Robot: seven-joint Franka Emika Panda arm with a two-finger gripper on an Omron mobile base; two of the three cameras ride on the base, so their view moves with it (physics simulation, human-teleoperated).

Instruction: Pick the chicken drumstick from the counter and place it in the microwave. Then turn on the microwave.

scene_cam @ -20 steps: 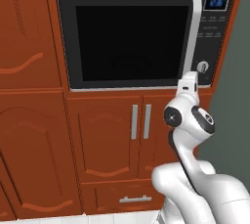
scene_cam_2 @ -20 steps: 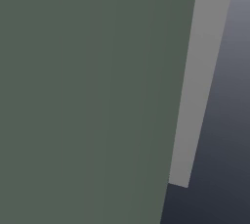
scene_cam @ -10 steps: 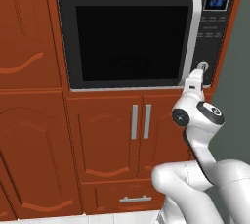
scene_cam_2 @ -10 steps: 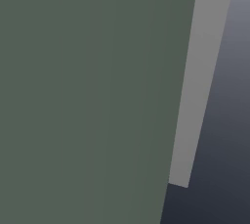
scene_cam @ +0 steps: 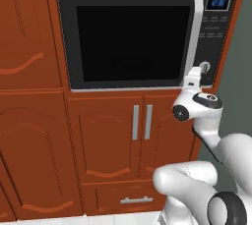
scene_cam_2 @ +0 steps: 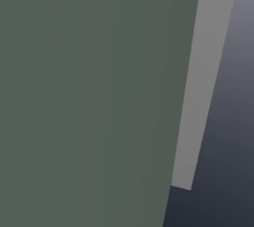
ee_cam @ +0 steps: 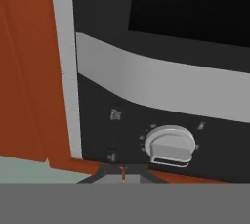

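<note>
Step in hand: I judge I'm on the last part, turning the microwave (scene_cam: pixel 142 35) on; its black glass door (scene_cam: pixel 130 37) is shut.
Gripper: my gripper (scene_cam: pixel 198 68) sits at the lower right corner of the control panel (scene_cam: pixel 216 37), near but not touching the round knob (ee_cam: pixel 170 144). I cannot tell whether the jaws are parted or closed; in the hand view only a dark sliver of the tips shows at the bottom edge.
Knob: in the hand view it lies just above and to the right of the tip line, so I read my aim as slightly off-centre.
Chicken drumstick: I can't see it. The door glass is too dark to show the inside, so I can only presume it is in there.
Risk, missed contact: if I push forward from here, the tips may land on the dark panel beside the knob, or on the small marks next to it, and nothing would start.
Risk, slipping: the knob is smooth and rounded, so a glancing touch could slide off toward the red-brown cabinet trim (ee_cam: pixel 29 71).
Risk, blind side: the right base view gives me a grey-green wall (scene_cam_2: pixel 89 97), so I have no second angle for depth.
Writing: the blue display (scene_cam: pixel 218 3) shows digits too blurred to read; the panel labels and the marks round the knob are too small. No brand visible.
</note>
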